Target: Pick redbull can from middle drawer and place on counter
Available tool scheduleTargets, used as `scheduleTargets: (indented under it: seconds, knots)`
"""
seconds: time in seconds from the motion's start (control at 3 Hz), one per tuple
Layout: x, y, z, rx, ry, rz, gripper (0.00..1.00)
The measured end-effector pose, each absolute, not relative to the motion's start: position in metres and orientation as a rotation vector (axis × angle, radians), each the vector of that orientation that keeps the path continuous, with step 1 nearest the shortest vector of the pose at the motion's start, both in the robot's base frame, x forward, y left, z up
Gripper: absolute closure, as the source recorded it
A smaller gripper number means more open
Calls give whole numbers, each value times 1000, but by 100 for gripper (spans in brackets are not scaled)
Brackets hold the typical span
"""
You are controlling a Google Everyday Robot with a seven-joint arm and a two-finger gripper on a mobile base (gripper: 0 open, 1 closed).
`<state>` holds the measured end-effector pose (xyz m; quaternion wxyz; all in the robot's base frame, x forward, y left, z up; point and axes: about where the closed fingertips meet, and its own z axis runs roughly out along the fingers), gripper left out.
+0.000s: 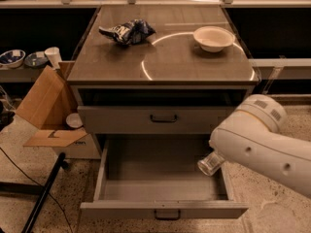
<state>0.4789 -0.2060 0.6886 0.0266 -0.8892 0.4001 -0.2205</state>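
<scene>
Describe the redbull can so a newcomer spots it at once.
Find the open middle drawer under the counter. At its right edge, the redbull can pokes out from beneath the white arm, which hides the gripper. It is the only small shiny cylinder.

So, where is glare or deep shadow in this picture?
Camera view: the glossy counter reflects light, mostly in an arc across its middle toward the front edge; the can glints at its rim; the recess under the counter is in deep shadow; the drawer floor is dim; the gripper is hidden behind the arm, at the drawer's right.
</scene>
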Motion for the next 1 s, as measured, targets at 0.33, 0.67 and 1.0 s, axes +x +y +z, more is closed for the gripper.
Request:
scheduleTargets:
  seconds: [0.33,0.67,1.0]
  knots:
    - [444,-217,768,-2682,1215,-869,100]
    - [432,-218,832,-2658,1201,-998,100]
    - [433,-207,895,-2654,1152,-1124,100]
